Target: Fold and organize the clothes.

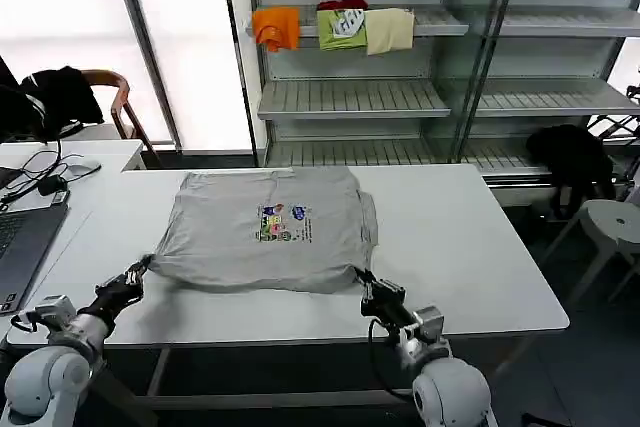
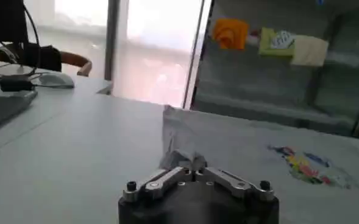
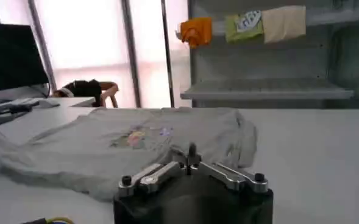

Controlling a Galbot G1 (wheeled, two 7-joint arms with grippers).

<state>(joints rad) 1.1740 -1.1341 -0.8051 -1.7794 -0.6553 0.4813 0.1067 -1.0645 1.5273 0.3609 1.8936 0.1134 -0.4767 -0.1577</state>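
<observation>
A light grey T-shirt (image 1: 265, 230) with a small multicoloured chest print (image 1: 283, 222) lies spread on the white table (image 1: 470, 247), its sleeves tucked in. My left gripper (image 1: 140, 269) is shut on the shirt's near left corner at the hem. My right gripper (image 1: 364, 281) is shut on the near right corner. In the left wrist view the grey cloth (image 2: 240, 146) bunches between the closed fingertips of the left gripper (image 2: 191, 163). The right wrist view has the shirt (image 3: 142, 143) stretching away from the closed right gripper (image 3: 191, 155).
A laptop (image 1: 20, 242), cables and a mouse (image 1: 75, 167) sit on the adjoining desk at left. Metal shelves (image 1: 350, 97) behind the table hold orange (image 1: 277, 27), green (image 1: 343, 29) and cream (image 1: 390, 30) folded garments. A white stool (image 1: 612, 222) stands at right.
</observation>
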